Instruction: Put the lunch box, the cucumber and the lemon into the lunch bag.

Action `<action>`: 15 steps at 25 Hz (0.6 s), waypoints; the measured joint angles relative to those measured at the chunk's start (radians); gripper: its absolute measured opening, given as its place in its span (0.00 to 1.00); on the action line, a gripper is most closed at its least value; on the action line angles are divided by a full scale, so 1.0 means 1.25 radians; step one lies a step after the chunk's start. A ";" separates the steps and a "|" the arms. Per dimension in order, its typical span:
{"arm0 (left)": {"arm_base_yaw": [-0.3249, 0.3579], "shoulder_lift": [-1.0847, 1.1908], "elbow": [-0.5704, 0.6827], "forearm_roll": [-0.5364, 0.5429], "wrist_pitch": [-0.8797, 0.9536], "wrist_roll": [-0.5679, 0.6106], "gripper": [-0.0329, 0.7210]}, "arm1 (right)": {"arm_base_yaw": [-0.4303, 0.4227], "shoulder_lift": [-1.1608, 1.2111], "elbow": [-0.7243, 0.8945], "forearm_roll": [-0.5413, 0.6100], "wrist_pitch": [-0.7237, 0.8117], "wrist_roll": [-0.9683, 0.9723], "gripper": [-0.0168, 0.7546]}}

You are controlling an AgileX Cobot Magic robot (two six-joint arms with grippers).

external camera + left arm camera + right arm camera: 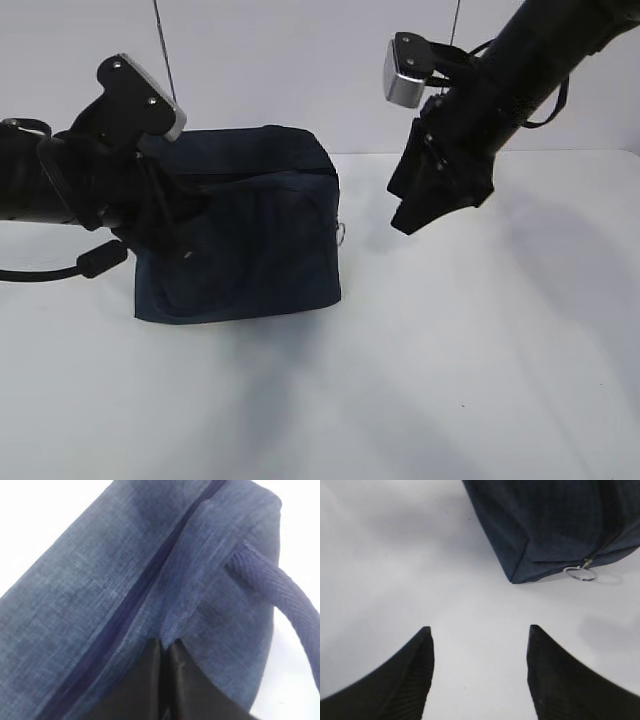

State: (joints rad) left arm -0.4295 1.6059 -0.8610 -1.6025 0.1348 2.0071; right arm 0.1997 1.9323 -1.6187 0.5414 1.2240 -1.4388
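White table [470,380], smooth and matte, runs right across the view. Sitting directly on it, left of centre, is the navy lunch bag [255,240], boxy and upright, its silver ring pull [580,573] dangling at the corner, clear of the tabletop.

Bright, even light washes the white table [470,380] almost featureless; soft shadows spread beneath the lunch bag [250,240] and both arms. The left wrist view is close and slightly blurred.
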 joint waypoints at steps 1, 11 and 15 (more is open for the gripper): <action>0.000 0.000 0.000 -0.002 0.005 0.000 0.04 | 0.000 -0.013 0.018 -0.006 0.000 -0.019 0.61; 0.000 0.000 0.000 -0.003 0.021 0.000 0.04 | 0.000 -0.124 0.213 -0.063 -0.211 -0.045 0.61; 0.000 0.000 0.000 -0.003 0.021 0.000 0.04 | 0.000 -0.215 0.291 -0.063 -0.313 -0.045 0.61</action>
State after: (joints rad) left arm -0.4295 1.6059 -0.8610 -1.6064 0.1614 2.0071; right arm 0.1997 1.6632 -1.2553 0.4621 0.8330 -1.4949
